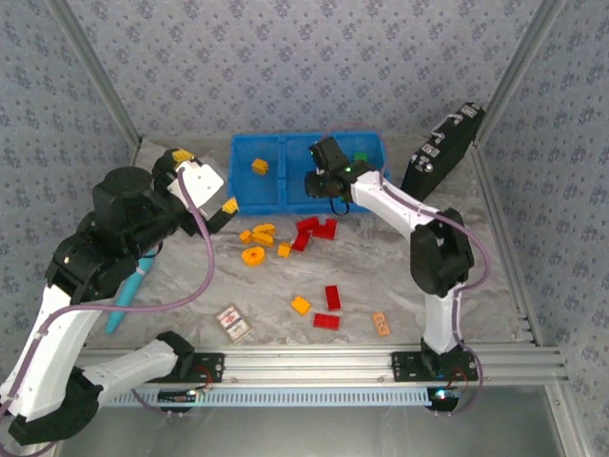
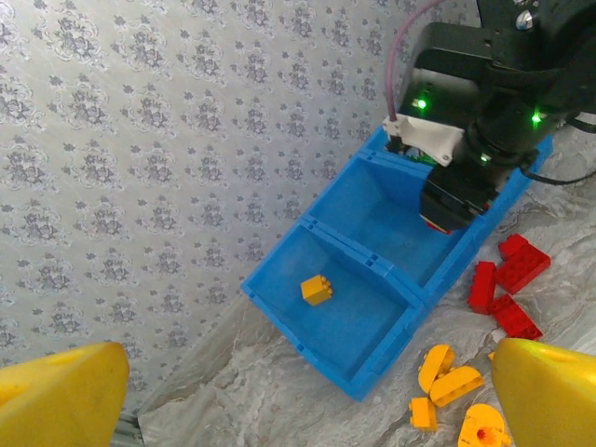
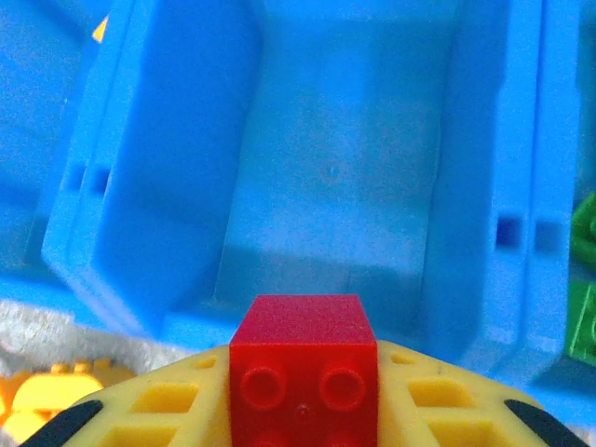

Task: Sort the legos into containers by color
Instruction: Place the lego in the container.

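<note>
The blue bin (image 1: 285, 202) stands at the back of the table. My right gripper (image 1: 324, 187) hangs over its middle container (image 3: 335, 186), shut on a red lego (image 3: 304, 358). One orange-yellow lego (image 1: 259, 167) lies in the left container. A green lego (image 1: 361, 155) lies in the right container. My left gripper (image 1: 206, 179) is open and holds nothing, left of the bin. Loose orange-yellow legos (image 1: 259, 236), an orange ring (image 1: 253, 255) and red legos (image 1: 314, 230) lie in front of the bin. Nearer me are two red legos (image 1: 332, 297) and an orange one (image 1: 301, 305).
A black case (image 1: 442, 148) leans at the back right. A patterned card (image 1: 233, 323) and a small orange tag (image 1: 382, 324) lie near the front edge. A teal tool (image 1: 128, 295) lies at the left under my left arm. Patterned walls close in the table.
</note>
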### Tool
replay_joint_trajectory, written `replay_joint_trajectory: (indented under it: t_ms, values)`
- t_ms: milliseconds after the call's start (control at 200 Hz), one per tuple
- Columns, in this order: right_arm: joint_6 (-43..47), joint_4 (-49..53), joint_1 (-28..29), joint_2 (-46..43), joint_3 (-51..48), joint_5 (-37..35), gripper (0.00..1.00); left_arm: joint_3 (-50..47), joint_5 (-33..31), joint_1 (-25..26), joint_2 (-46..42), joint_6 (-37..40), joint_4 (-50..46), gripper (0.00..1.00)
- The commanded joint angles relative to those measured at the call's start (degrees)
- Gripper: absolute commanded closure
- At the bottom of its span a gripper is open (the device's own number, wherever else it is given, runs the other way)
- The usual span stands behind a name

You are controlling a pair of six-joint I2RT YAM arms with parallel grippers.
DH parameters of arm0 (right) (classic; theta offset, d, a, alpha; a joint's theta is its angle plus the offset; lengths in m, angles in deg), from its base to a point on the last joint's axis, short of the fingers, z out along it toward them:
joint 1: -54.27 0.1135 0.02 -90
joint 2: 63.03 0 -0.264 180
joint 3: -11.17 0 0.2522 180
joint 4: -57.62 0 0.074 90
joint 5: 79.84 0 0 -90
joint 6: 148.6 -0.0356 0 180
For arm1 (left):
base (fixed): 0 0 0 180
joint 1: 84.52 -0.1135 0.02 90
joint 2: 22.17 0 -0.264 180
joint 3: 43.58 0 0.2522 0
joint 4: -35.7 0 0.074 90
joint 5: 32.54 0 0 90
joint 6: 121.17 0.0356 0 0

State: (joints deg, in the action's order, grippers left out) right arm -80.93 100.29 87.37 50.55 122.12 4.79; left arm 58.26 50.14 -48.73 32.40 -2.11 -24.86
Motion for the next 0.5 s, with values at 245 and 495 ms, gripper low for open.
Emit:
replay_joint_trajectory:
  t_ms: [245, 495]
  values:
    - [3.2, 2.0, -2.7, 9.6, 12.2, 3.2, 0.61, 0.1, -2.8, 0.4, 2.2, 2.3, -0.3, 0.0]
    - [4.8, 0.5, -2.4, 3.1, 6.3, 3.6, 0.55, -0.5, -2.9, 0.4, 4.7, 2.9, -0.3, 0.0]
